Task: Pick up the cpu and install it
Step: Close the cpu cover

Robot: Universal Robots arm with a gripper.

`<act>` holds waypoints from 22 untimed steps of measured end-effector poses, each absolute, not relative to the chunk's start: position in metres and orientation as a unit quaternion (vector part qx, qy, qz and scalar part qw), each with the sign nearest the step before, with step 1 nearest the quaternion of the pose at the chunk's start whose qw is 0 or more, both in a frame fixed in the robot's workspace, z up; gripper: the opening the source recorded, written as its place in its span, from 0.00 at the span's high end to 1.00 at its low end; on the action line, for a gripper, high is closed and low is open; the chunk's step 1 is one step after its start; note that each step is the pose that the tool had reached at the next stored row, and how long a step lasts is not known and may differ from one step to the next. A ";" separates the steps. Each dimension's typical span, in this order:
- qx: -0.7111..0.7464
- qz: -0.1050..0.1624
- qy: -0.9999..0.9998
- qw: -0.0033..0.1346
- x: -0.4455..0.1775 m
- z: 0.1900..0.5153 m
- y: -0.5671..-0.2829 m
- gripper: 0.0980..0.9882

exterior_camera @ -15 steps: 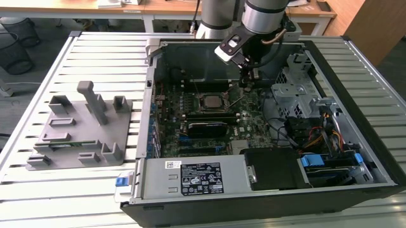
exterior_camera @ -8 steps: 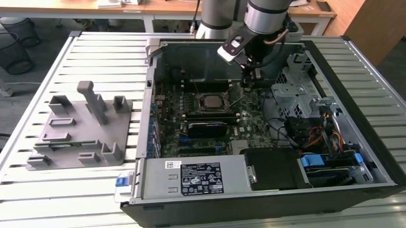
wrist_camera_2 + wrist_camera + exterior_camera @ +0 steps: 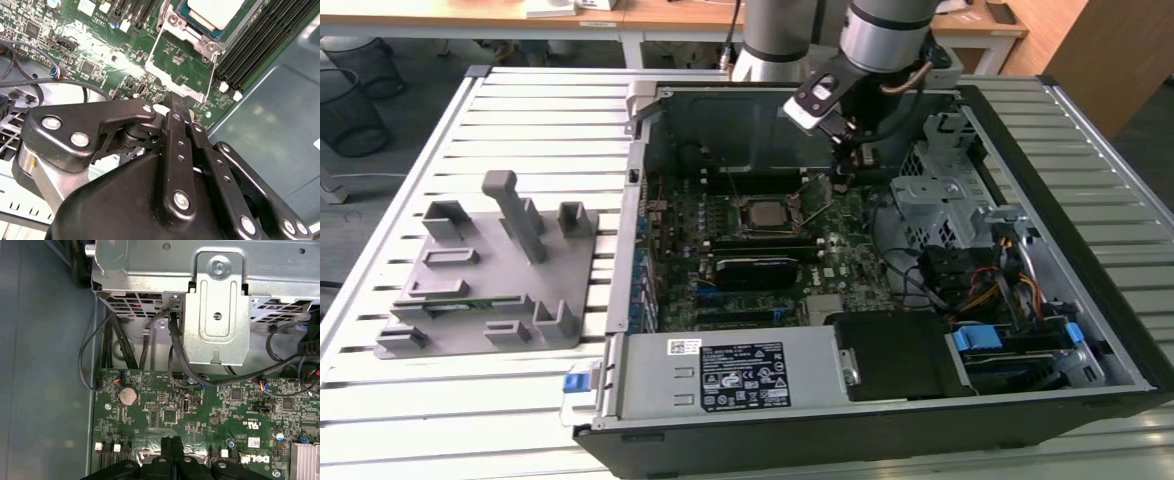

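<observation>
The cpu (image 3: pixel 215 10) has a silver-grey top and lies in the motherboard socket (image 3: pixel 761 213), inside the open computer case. The socket's metal load plate (image 3: pixel 182 65) stands swung open beside the chip. My gripper (image 3: pixel 843 178) hangs over the board on the exterior view's right of the socket. Its black fingers (image 3: pixel 179 112) are pressed together with nothing between them. Their tips sit at the outer edge of the open load plate. In the first wrist view the shut gripper (image 3: pixel 172 446) points at the green board below a coin battery (image 3: pixel 127 396).
The case (image 3: pixel 1067 300) lies open on a slatted table (image 3: pixel 520 110). A grey plastic fixture (image 3: pixel 480 280) stands on the exterior view's left. A metal drive cage (image 3: pixel 215 315) and black cables (image 3: pixel 150 340) lie close to the gripper. Memory slots (image 3: pixel 260 45) run beside the socket.
</observation>
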State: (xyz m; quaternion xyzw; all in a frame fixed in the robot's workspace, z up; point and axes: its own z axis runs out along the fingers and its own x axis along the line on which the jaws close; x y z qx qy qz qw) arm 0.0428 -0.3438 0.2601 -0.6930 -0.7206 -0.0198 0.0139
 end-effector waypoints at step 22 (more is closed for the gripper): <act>-0.688 -0.012 -0.725 0.021 0.051 0.245 -0.340 0.99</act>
